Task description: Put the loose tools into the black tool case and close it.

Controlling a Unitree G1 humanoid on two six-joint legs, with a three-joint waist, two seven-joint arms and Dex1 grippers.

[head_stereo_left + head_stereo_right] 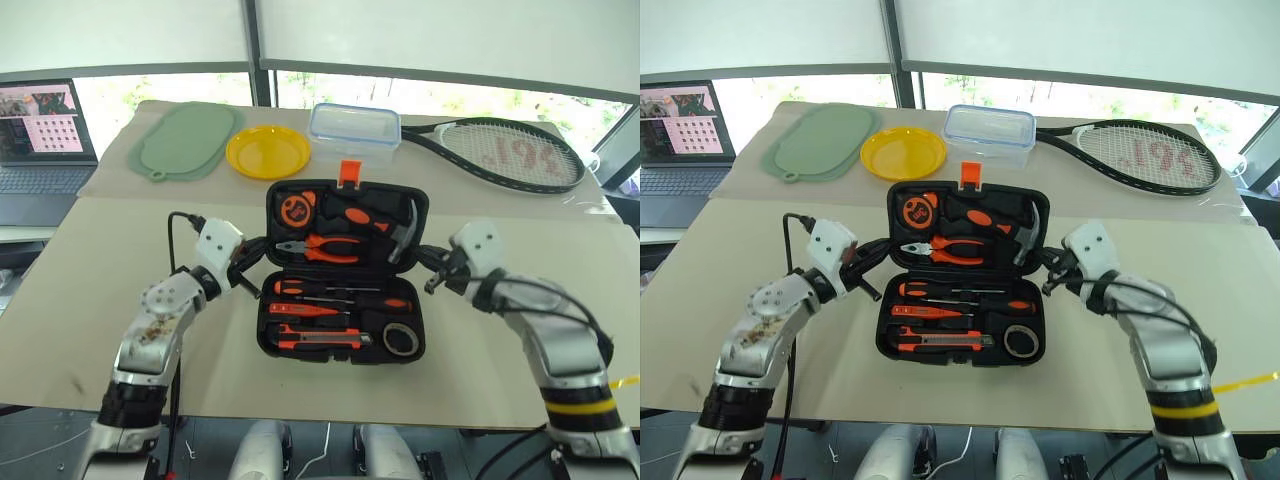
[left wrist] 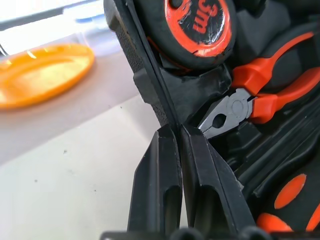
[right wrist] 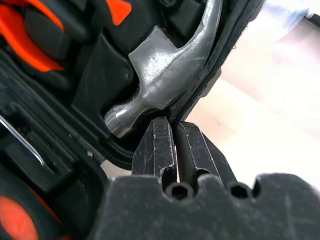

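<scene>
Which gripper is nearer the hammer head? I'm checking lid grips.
Right. The right gripper pinches the case rim beside the hammer head; the left gripper is at the opposite rim, by the pliers.

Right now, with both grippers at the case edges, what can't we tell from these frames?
- Left gripper: shut at the tool case lid edge; pinching the rim or only pressing, unclear.
- Right gripper: shut beside the hammer head; same doubt.
- Tester pen: too small in the head views to pick out among the screwdrivers.
- Clear box: contents unreadable.
</scene>
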